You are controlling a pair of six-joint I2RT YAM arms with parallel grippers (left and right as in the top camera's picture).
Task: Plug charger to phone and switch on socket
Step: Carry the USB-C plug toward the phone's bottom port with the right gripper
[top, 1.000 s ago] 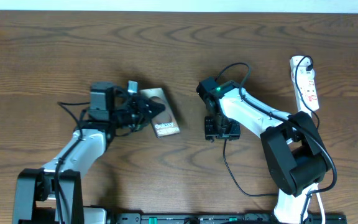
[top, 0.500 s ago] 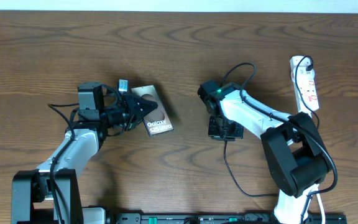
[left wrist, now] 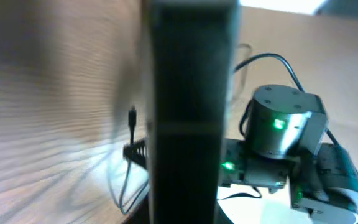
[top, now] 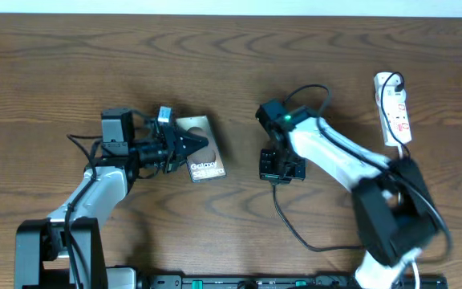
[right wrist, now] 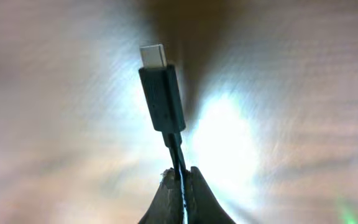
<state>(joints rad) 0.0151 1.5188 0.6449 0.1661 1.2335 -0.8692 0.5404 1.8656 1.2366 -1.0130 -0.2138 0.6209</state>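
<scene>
The phone (top: 205, 166) has a tan face with white "Galaxy" lettering and is held tilted just above the table at centre left. My left gripper (top: 189, 148) is shut on its left side. In the left wrist view the phone (left wrist: 191, 93) is an edge-on dark bar that hides the fingers. My right gripper (right wrist: 180, 177) is shut on the charger's thin black cable, just behind its metal-tipped connector (right wrist: 160, 87). Seen from overhead, the right gripper (top: 277, 175) points down a short way right of the phone, and the charger cable (top: 291, 229) trails toward the front edge. The white socket (top: 396, 108) lies at the far right.
The right arm's white links (top: 335, 156) stretch from its base (top: 391, 225) at the front right across to the table's middle. The socket's white cord (top: 407, 257) runs down by that base. A dark rail (top: 255, 282) lines the front edge.
The right gripper has gone from open to shut on the charger cable and shifted slightly left. The left gripper has swung the phone a little while keeping its hold.
</scene>
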